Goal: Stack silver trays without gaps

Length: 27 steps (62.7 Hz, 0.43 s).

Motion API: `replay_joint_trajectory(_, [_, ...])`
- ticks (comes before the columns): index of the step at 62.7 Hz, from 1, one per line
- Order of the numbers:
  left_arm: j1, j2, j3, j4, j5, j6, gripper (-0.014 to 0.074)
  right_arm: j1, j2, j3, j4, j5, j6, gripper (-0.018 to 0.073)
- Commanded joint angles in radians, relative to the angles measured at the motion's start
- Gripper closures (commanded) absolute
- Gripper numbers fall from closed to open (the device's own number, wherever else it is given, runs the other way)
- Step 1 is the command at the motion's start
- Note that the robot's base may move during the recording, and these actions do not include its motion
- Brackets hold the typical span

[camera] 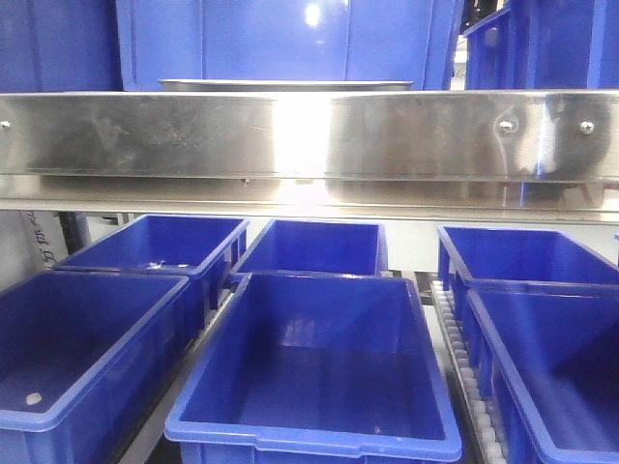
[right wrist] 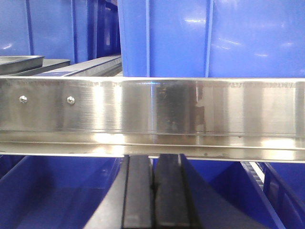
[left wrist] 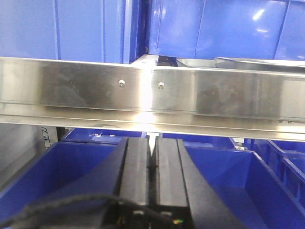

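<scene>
A silver tray (camera: 285,84) sits on the upper shelf, only its thin shiny rim showing above the long brushed-steel shelf rail (camera: 309,135). It lies just in front of a large blue bin (camera: 280,39) that stands behind it on the same shelf. In the left wrist view, silver tray rims (left wrist: 257,63) show at the upper right, just behind the rail (left wrist: 152,93); whether they are nested tight or apart cannot be told. In the right wrist view, the tray rims (right wrist: 21,62) appear at the upper left, again behind the rail (right wrist: 152,112).

Below the shelf, six open blue plastic bins stand in two rows; the middle front bin (camera: 314,372) is nearest the camera. A strip of white rollers (camera: 464,367) runs between the middle and right bins.

The left claw (left wrist: 152,162) hangs below the rail over a lower blue bin (left wrist: 66,176), its two dark fingers pressed together with nothing between them. The right claw (right wrist: 153,191) is likewise below the rail, fingers together and gripping nothing.
</scene>
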Motion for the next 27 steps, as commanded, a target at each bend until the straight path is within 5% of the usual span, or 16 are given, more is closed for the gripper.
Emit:
replay_joint_trajectory(1, [0.002,-0.036,-0.003,-0.009,-0.094,0.001,0.0644,-0.005,-0.019,0.001,0.004,-0.087,-0.011,0.0509])
replay_joint_trajectory(27, [0.002,-0.036,-0.003,-0.009,-0.094,0.001,0.0644,-0.005,-0.019,0.001,0.004,-0.086,-0.011,0.0509])
